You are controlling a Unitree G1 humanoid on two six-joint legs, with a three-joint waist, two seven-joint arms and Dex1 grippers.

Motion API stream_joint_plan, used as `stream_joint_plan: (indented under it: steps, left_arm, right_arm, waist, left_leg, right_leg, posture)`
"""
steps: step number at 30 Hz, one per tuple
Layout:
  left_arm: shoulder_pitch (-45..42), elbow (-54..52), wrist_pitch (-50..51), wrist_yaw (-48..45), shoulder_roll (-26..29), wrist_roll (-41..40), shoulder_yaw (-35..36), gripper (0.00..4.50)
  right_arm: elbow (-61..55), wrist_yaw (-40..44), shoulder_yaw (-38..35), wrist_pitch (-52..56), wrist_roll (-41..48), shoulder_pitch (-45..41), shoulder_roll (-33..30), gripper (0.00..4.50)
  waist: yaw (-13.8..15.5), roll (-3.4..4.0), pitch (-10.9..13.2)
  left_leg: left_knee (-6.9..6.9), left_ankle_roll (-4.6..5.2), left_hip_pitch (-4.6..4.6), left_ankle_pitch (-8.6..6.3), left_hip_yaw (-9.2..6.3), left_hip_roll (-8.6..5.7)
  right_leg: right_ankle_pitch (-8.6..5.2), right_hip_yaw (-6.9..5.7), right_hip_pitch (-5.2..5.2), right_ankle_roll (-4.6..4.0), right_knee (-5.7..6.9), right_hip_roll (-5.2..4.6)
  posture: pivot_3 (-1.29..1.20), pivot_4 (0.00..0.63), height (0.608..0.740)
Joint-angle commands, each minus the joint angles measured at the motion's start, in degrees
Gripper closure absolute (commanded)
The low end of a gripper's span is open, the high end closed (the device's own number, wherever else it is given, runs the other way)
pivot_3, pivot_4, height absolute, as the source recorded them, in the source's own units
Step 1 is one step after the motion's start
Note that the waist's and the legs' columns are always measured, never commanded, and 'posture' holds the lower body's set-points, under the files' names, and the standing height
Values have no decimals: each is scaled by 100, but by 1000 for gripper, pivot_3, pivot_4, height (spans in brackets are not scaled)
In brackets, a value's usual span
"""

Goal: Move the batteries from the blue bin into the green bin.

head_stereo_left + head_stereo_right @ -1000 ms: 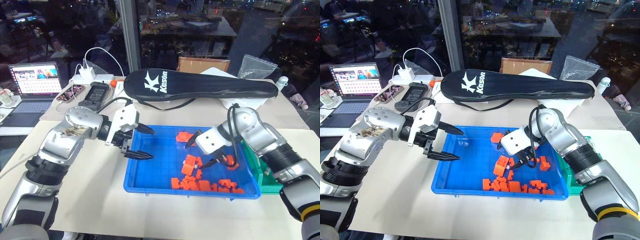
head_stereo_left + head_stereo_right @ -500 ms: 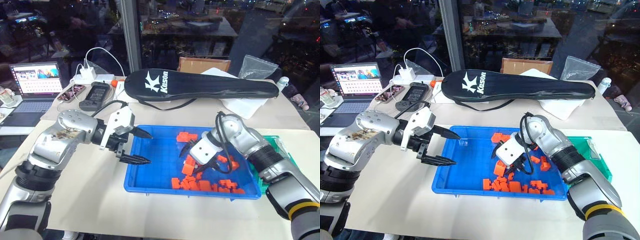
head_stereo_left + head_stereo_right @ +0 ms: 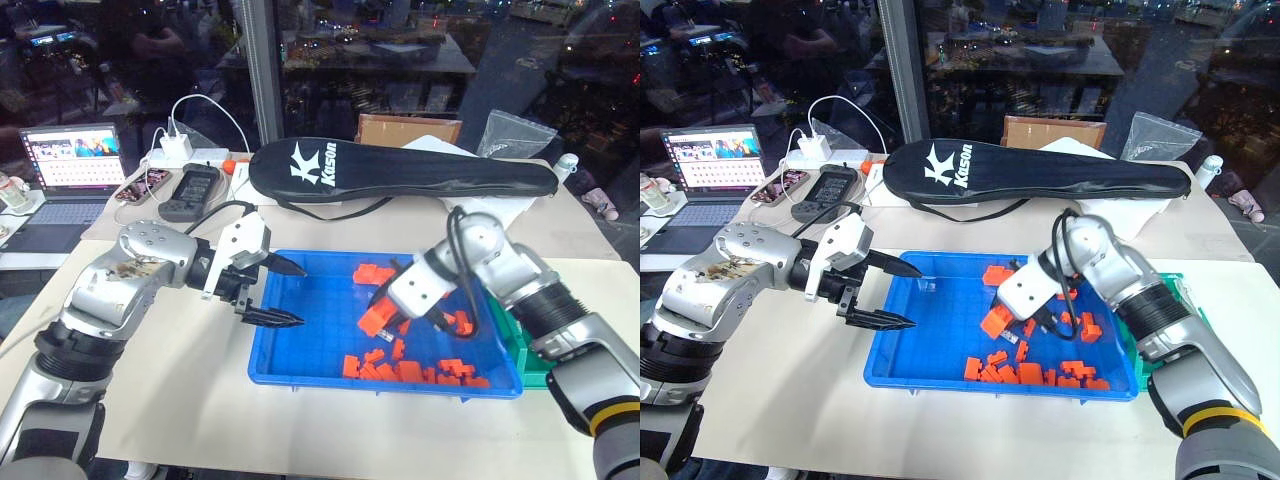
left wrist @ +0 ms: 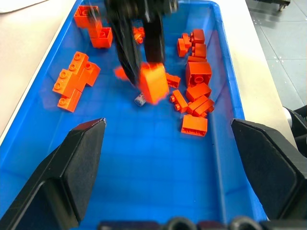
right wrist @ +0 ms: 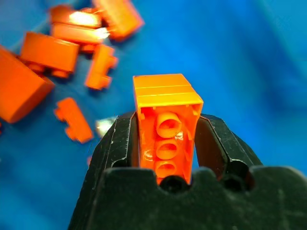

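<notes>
Your right gripper [image 5: 165, 143] is clamping a bright orange plastic building block [image 5: 167, 125], not a battery. In the right wrist view the two black fingers [image 5: 120, 143] are pressing both side faces of this block, and its hollow underside with three round tubes is facing the camera. The head views are showing the same block [image 3: 374, 316] held above the floor of the large shallow bright blue plastic bin [image 3: 300, 355], near the bin's middle.

The left wrist view is showing what the head views also show: one small silvery-grey cylindrical battery [image 4: 140, 99] is lying on the blue floor, just beside and below the held block as that camera sees it. A pale blurred spot in the right wrist view may be the same battery; you cannot confirm this.

Loose orange blocks [image 3: 412, 370] are lying scattered over the right half of the blue bin and along its near edge.

Your left gripper [image 3: 275, 293] is hovering over the blue bin's left rim with its fingers spread wide and nothing between them.

The narrow green plastic bin [image 3: 1185, 300] is standing against the blue bin's right side, mostly hidden behind your right arm.
</notes>
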Motion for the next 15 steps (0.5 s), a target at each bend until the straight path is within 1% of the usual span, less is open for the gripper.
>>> stream_joint_plan:
  steps: [1, 4, 8, 11, 13, 14, 15]
  left_arm:
    - [-182, -28, -191, 15, -26, 74, 5, 0]
    - [-194, -10, -211, -10, -20, 79, -6, 0]
    - [-232, 61, -269, -13, -67, 133, -58, 0]
    - [-299, 130, -311, -32, -109, 206, -121, 0]
    - [-322, 154, -331, -43, -113, 224, -137, 0]
    - [-327, 162, -336, -54, -111, 225, -139, 0]
    - [-337, 179, -341, -62, -114, 235, -141, 0]
  right_arm:
    - [-290, 285, -292, 1349, 316, 11, -354, 3065]
    - [-205, 281, -326, 1486, 124, 89, -619, 3065]
    - [227, -326, -340, 1520, -321, 203, -676, 3065]
    - [427, -508, -263, 1458, -695, 336, -734, 3065]
    - [381, -510, -324, 1643, -737, 359, -701, 2062]
    - [343, -490, -362, 1741, -738, 359, -677, 1936]
    - [320, -589, -405, 1748, -814, 299, -643, 1546]
  waist:
    - [8, 0, 0]
    - [34, 0, 0]
    - [1, -1, 0]
    - [-5, -1, 0]
    - [-5, -1, 1]
    - [-9, -1, 1]
    - [-14, -1, 1]
  left_leg:
    - [0, 0, -1, 0, 0, 0]
    - [2, 0, -4, 0, 0, -1]
    - [2, 0, -4, 0, 2, -1]
    - [-1, 0, -1, 0, 2, -1]
    - [0, 0, -3, 0, 2, -1]
    - [0, 0, -6, 0, 2, -2]
    - [0, 0, -7, 0, 2, -1]
  right_leg:
    - [2, 0, 0, -4, 0, 0]
    - [2, 0, 0, -3, -4, 0]
    - [-9, 1, -2, 16, -6, -1]
    - [-9, 1, -3, 15, -4, 0]
    - [-9, 1, -3, 14, -6, 0]
    - [-8, 2, -6, 13, -5, 0]
    - [-8, 2, -7, 13, -5, 0]
  posture:
    - [0, 150, 731]
    - [0, 150, 731]
    - [0, 150, 731]
    - [0, 150, 731]
    - [0, 150, 731]
    - [0, 150, 731]
    - [0, 150, 731]
